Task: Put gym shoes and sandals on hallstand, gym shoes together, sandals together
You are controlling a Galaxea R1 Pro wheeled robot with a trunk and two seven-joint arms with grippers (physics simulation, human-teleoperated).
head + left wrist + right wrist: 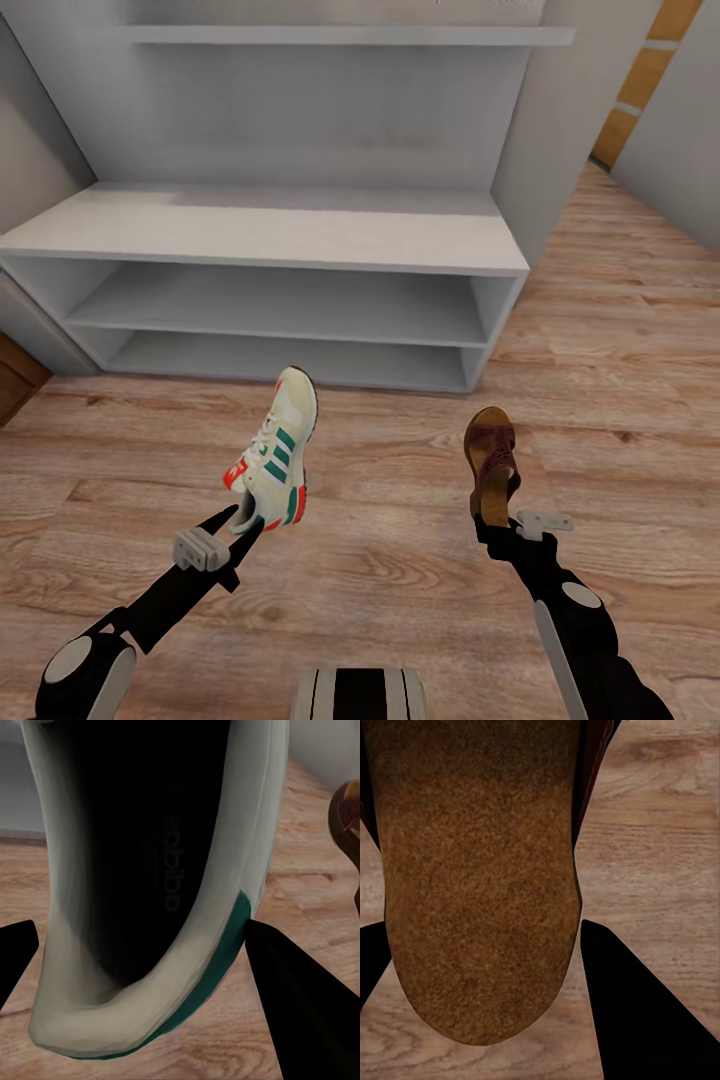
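My left gripper (243, 521) is shut on the heel of a cream-white gym shoe (276, 447) with green stripes, held above the corridor floor (400, 560), toe pointing toward the hallstand (270, 240). In the left wrist view the shoe's dark opening (142, 870) sits between the black fingers (300, 997). My right gripper (492, 524) is shut on the heel of a dark brown sandal (491, 462), also raised with toe forward. The right wrist view shows its tan footbed (472, 885) between the fingers (645, 1012). The white hallstand stands just ahead with a bare top and two open shelves.
A thin white wall shelf (340, 35) hangs above the hallstand. White walls flank it on both sides. Wood plank floor runs off to the right toward an orange-brown door frame (640, 80). A brown cabinet corner (15, 375) shows at the left edge.
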